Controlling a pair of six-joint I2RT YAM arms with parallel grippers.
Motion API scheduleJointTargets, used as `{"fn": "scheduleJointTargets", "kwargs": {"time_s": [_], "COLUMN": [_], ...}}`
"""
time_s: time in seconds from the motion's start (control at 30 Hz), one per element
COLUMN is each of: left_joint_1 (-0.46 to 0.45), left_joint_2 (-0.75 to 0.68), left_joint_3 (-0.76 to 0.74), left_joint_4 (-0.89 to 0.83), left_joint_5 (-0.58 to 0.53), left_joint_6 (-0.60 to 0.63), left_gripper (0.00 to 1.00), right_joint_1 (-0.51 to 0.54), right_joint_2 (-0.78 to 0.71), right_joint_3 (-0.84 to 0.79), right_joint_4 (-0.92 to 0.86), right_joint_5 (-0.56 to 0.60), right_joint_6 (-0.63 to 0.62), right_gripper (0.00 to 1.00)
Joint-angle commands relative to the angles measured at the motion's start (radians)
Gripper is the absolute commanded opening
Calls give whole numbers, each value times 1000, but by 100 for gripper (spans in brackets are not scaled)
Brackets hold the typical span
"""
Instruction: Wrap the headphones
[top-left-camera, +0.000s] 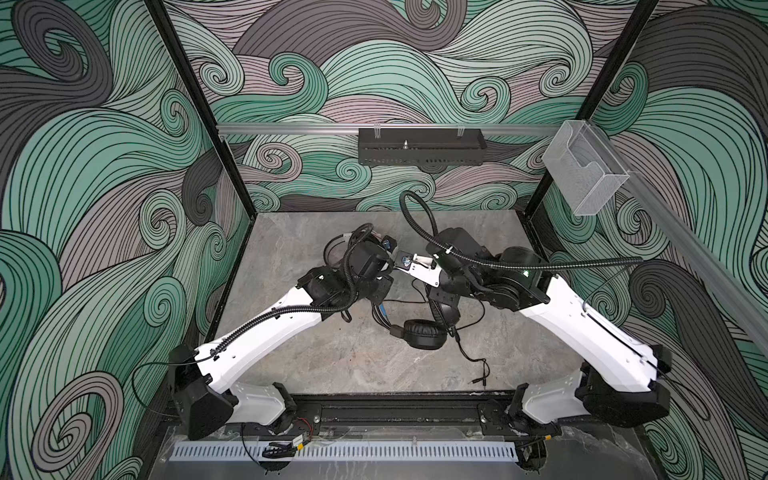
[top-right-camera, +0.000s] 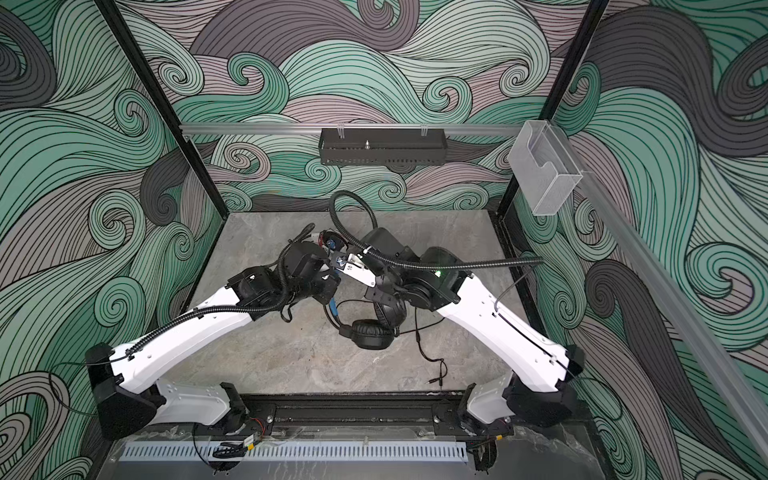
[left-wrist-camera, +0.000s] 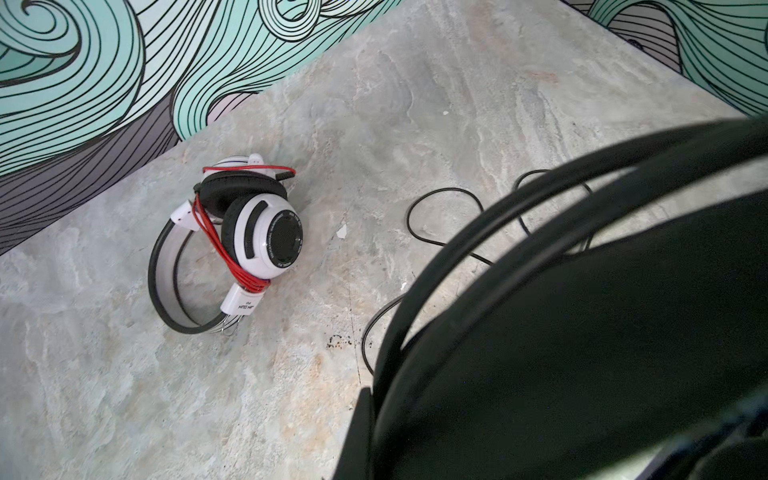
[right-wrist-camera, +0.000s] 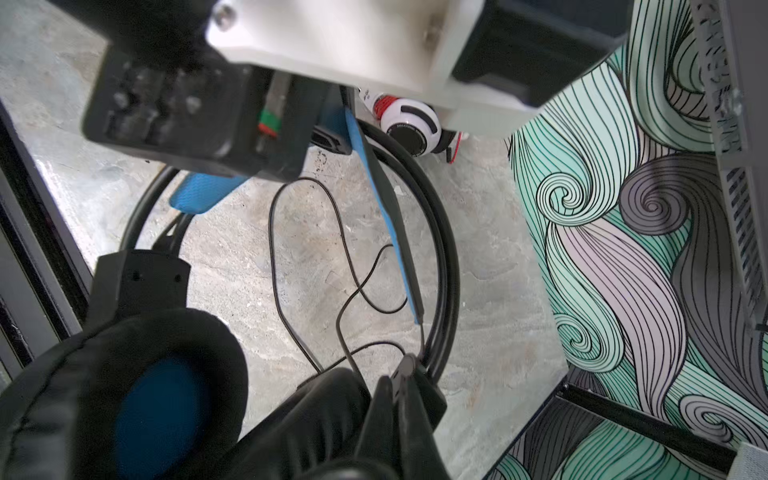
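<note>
Both claws closed on black headset (top-left-camera: 424, 334) mid-table (top-left-camera: 332, 365). Left gripper (top-left-camera: 382, 295) on its blue-lined band, right gripper (right-wrist-camera: 397, 382) pinching band end by ear cup. Black cord (top-left-camera: 478, 361) trails loose. White headset (left-wrist-camera: 266, 232) lies apart, red cord (left-wrist-camera: 216, 232) wound round it.

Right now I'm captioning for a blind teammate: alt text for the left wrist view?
A white headset, red cord wound around it, lies on the grey stone-look table. The black headset looms close in the foreground, its black cord lying loose behind.
</note>
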Motion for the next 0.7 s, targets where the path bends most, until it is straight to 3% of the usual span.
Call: {"fn": "scheduleJointTargets", "kwargs": {"time_s": [0.0, 0.1, 0.33, 0.67], "left_joint_1": [-5, -6, -7, -7], "left_joint_2": [-25, -33, -61, -104], "left_joint_3": [-4, -8, -52, -50], "left_joint_4": [57, 54, 60, 52], "left_joint_5": [125, 173, 266, 280], "left_joint_6": [72, 76, 73, 39], "left_gripper": [0, 0, 0, 0], "right_joint_1": [-8, -32, -73, -90], "right_joint_2": [62, 125, 151, 42], "right_joint_3": [60, 151, 187, 77], "right_joint_4": [14, -23, -36, 30], "right_joint_5": [75, 62, 27, -54], "right_joint_6": [58, 70, 62, 96], "right_gripper": [0, 0, 0, 0]}}
